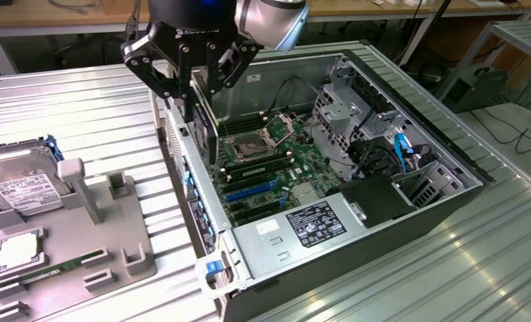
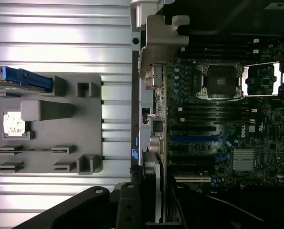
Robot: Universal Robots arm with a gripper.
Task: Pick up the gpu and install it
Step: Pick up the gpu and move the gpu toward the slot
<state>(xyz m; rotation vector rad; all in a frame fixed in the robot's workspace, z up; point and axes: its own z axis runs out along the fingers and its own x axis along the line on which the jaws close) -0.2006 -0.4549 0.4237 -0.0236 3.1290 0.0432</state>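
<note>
The open computer case lies on the worktop, with the motherboard on its floor and the power supply at its near end. On the exterior view's left, 1 parts holder carries the hard drive at its far corner. The tool grips the gpu upright above the motherboard, just inside the case wall nearest the holder.

One gpu, one hard drive, one computer case, one tray.
</note>
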